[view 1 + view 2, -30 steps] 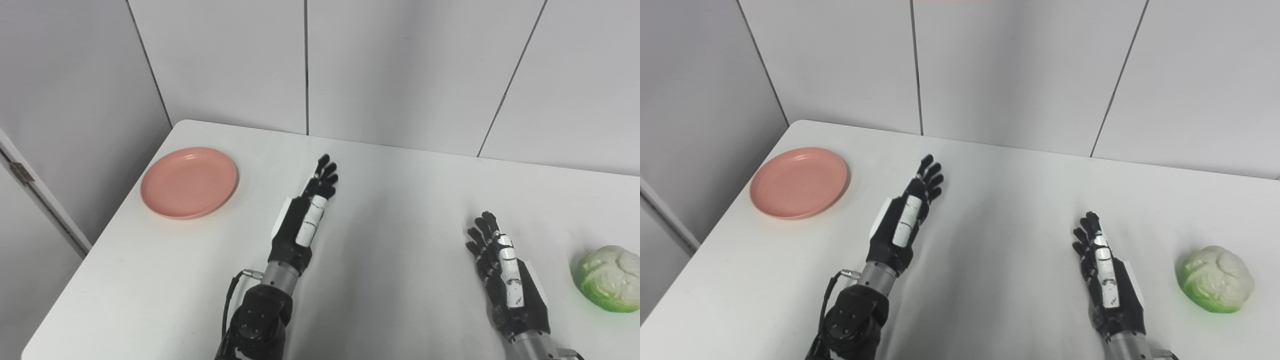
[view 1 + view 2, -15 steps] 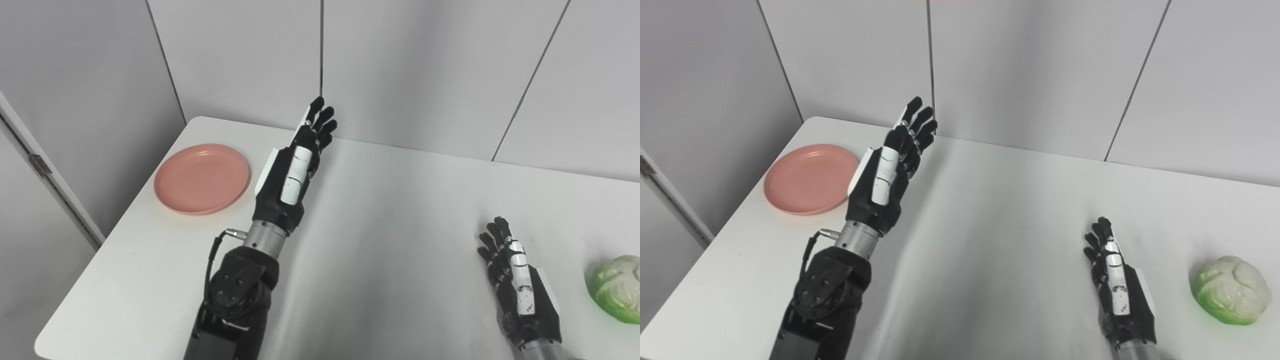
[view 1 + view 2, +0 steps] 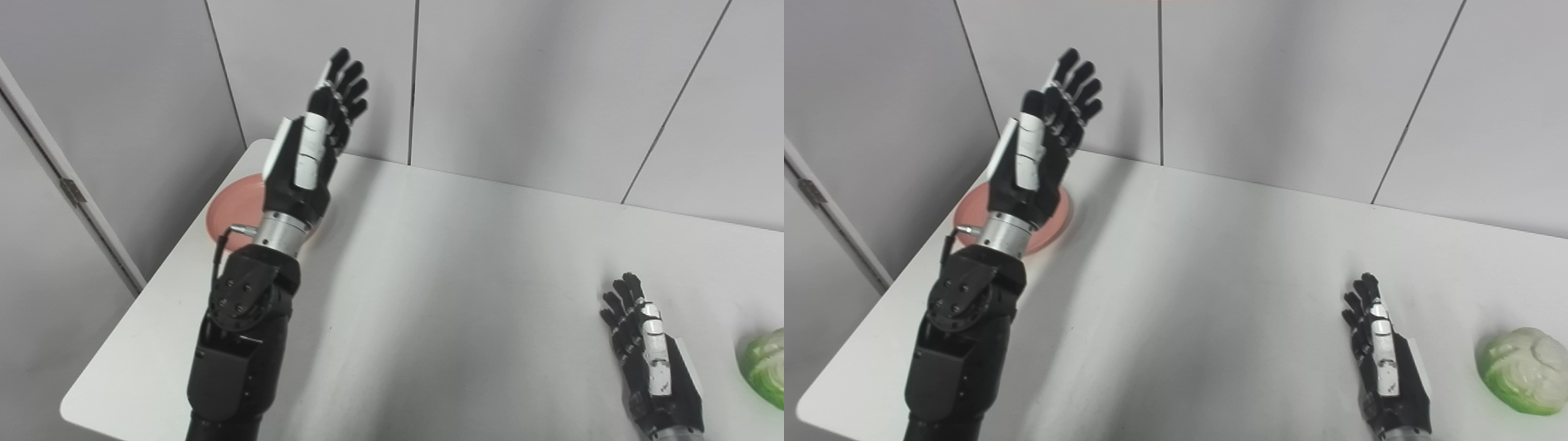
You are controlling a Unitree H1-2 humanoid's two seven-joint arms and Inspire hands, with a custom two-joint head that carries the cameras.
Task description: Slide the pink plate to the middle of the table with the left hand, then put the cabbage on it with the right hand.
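Left hand (image 3: 1041, 147): up in the air above the pink plate, fingers straight and a little apart, nothing in it.
Left arm (image 3: 961, 331): comes up from the near edge of the counter and hides the middle of the pink plate.
Right hand (image 3: 1387, 373): low over the counter, far to the right of the pink plate, fingers straight and a little apart, nothing in it. I cannot tell if it touches the counter.
Pink plate (image 3: 1058, 214): flat on the counter (image 3: 1200, 294) near the far left corner. Only its edges show past the left arm.
Cabbage (image 3: 1522, 370): green and white, sitting on the counter at the other end from the pink plate, just to the right of the right hand and not touching it.
Counter: white and smooth.
Wall (image 3: 1274, 92): grey panels right behind the pink plate and along the back of the counter.
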